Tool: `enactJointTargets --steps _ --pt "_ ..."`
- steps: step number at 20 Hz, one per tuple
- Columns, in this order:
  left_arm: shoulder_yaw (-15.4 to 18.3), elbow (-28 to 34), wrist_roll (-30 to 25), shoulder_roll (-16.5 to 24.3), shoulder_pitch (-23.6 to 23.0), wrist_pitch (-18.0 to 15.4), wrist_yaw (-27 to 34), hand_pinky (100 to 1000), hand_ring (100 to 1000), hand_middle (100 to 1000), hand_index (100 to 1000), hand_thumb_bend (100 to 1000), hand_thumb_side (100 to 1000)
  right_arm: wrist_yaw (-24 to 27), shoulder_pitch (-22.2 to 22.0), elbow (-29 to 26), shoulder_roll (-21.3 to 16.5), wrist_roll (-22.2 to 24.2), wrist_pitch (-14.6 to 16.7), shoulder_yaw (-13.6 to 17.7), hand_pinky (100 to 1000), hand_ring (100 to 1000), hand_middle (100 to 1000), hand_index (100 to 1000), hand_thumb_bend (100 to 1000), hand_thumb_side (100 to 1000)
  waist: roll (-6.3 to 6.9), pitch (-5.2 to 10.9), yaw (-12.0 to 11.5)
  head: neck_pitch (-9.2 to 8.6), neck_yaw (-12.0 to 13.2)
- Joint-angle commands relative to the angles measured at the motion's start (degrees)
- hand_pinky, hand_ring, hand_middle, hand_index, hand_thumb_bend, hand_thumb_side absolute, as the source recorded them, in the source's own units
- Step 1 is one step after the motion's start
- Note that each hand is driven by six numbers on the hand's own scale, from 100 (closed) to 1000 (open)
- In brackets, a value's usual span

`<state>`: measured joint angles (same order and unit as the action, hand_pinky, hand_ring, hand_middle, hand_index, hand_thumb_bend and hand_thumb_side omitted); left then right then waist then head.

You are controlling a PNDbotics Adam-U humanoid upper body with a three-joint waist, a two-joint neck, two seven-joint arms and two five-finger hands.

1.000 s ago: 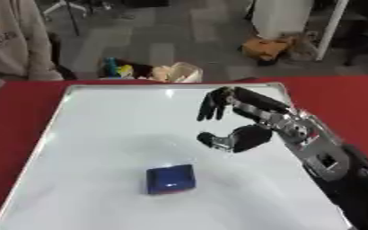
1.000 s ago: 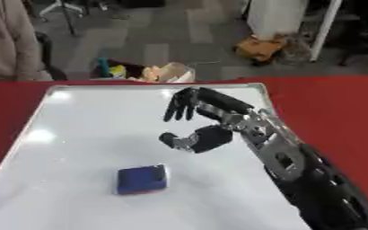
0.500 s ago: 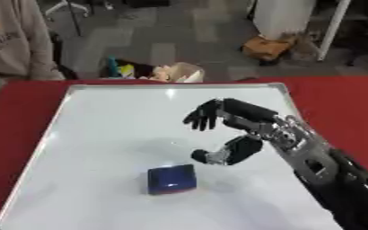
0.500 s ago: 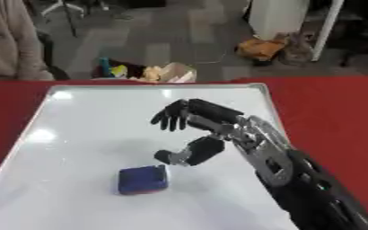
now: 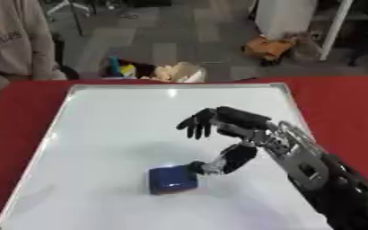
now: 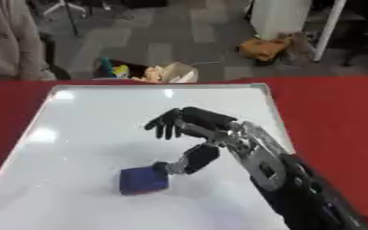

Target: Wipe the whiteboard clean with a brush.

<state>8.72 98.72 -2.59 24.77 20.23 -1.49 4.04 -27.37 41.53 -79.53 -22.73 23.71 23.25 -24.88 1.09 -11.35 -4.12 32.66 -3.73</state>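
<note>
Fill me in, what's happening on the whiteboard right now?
The robot's right hand is reaching over the whiteboard toward the blue brush, which lies flat on the board's near half. The fingers are spread open above the brush and the thumb tip is at the brush's right edge, but nothing is curled round it. The board itself shows no visible marks. The left hand is out of view.
</note>
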Motion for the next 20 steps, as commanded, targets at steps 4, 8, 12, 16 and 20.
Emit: enactJointTargets --steps 4,8,12,16,20 --pt "0.1 0.9 -0.4 0.8 1.1 -0.1 0.2 542 583 600 738 797 832 1.2 -0.3 -3.6 -2.3 1.0 -0.2 -0.6 545 614 638 888 411 610 0.13 0.58 -0.4 0.16 -0.3" --pt "0.0 0.9 -0.5 0.7 1.2 -0.1 0.3 542 583 600 739 794 833 1.1 -0.5 -3.3 -1.6 1.5 0.1 -1.1 542 610 635 873 405 615 0.15 0.49 -0.5 0.19 -0.3" --pt "-0.1 0.9 -0.6 0.6 1.3 -0.1 0.3 541 584 601 738 792 833 1.0 -0.7 -2.8 -0.9 1.7 0.5 -1.6 540 604 630 838 399 616 0.19 0.42 -0.7 0.24 -0.4" --pt "-0.1 0.9 -0.7 0.5 1.4 -0.1 0.4 541 584 601 738 790 833 0.9 -0.5 -2.6 -0.5 1.7 0.8 -1.8 540 604 630 834 395 616 0.25 0.36 -0.9 0.19 -0.5" --pt "-0.2 0.9 -0.7 0.4 1.4 -0.1 0.4 540 585 602 738 788 833 0.8 -0.3 -2.6 -0.3 1.7 1.0 -2.0 540 604 630 836 394 616 0.28 0.35 -1.0 0.11 -0.5"
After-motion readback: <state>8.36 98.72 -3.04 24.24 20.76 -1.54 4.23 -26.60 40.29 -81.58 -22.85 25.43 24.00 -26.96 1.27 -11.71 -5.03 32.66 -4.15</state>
